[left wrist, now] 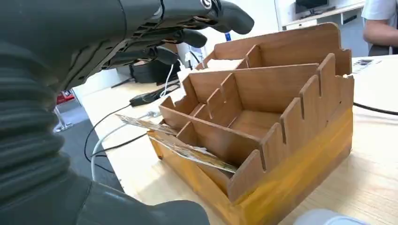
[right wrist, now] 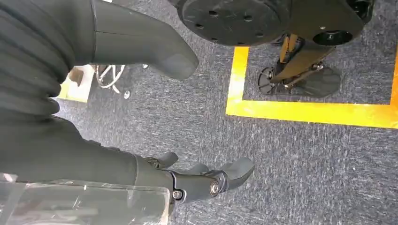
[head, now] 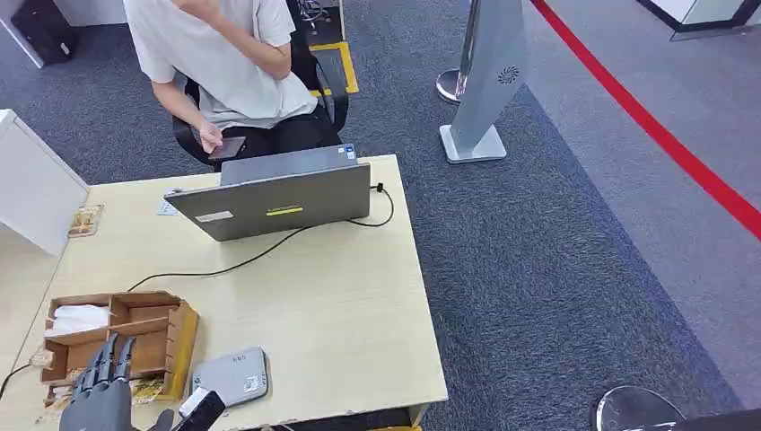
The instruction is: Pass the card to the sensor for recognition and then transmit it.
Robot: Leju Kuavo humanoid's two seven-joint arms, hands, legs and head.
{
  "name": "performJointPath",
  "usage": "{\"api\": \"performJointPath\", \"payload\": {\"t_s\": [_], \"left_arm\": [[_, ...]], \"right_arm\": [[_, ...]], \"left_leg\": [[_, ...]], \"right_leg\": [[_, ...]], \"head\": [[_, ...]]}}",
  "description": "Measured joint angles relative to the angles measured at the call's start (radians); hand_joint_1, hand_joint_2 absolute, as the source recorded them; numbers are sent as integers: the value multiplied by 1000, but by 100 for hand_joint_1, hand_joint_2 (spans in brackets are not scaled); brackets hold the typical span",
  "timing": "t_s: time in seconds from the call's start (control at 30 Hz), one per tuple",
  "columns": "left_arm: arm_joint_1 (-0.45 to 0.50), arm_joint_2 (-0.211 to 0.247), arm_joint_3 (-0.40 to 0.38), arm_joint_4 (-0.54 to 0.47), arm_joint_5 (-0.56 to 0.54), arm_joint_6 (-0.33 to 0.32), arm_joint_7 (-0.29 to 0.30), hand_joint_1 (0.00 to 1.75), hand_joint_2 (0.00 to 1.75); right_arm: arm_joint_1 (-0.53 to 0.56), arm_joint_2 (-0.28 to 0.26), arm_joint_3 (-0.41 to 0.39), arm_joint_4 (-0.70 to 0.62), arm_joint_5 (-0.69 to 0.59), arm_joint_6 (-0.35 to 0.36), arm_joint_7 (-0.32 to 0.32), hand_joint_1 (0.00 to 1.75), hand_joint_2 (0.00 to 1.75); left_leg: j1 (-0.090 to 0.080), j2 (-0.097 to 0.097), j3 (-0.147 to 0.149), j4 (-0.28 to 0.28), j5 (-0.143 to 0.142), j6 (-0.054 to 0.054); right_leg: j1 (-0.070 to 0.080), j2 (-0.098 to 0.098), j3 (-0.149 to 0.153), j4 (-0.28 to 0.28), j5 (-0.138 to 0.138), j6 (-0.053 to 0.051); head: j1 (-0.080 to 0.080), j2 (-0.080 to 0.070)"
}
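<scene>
The left robot hand hovers over the near end of the wooden rack at the tabletop's near left corner, fingers spread and straight, grasping nothing; in the left wrist view its fingers reach out above the rack's slotted compartments without touching them. A card lies tilted in the rack's near slot, with another thin card jutting out just beside it; the grey sensor sits flat on the tabletop just right of the rack. The right robot hand hangs beside the body over grey carpet with a yellow line, fingers loosely extended, nothing in them. Farther back a laptop stands open with a black cable running across the tabletop; a person sits behind it.
</scene>
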Motion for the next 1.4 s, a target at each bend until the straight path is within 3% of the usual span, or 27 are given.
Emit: {"api": "performJointPath", "payload": {"t_s": [0.33,0.7,1.0,1.1,1.13,1.23,1.4], "left_arm": [[2,-7,8,-5,-8,-8,-2,0,175],[1,-46,93,-5,-39,-21,-4,0,175],[1,-46,95,-5,-39,-21,-5,0,175],[1,-65,139,-5,-54,-29,-21,0,175],[1,-76,165,-5,-58,-31,-31,175,175],[-14,-124,215,-5,-87,-17,-108,175,175],[-18,-135,225,-5,-87,-12,-113,175,175]], "right_arm": [[3,0,2,-8,-1,0,1,0,175],[5,0,3,-13,2,6,7,0,175],[5,0,3,-13,2,6,7,0,175],[5,0,3,-14,3,9,7,0,175],[5,0,5,-14,5,10,7,0,175],[5,0,6,-16,22,14,-9,0,175],[5,0,6,-16,30,14,-12,0,175]], "left_leg": [[0,0,0,0,0,0],[0,0,0,0,0,0],[0,0,0,0,0,0],[0,0,0,0,0,0],[0,0,0,0,0,0],[0,0,0,0,0,0],[0,0,0,0,0,0]], "right_leg": [[0,0,0,0,0,0],[0,0,0,0,0,0],[0,0,0,0,0,0],[0,0,0,0,0,0],[0,0,0,0,0,0],[0,0,0,0,0,0],[0,0,0,0,0,0]], "head": [[0,0],[0,0],[0,0],[0,0],[0,0],[0,0],[0,0]]}}
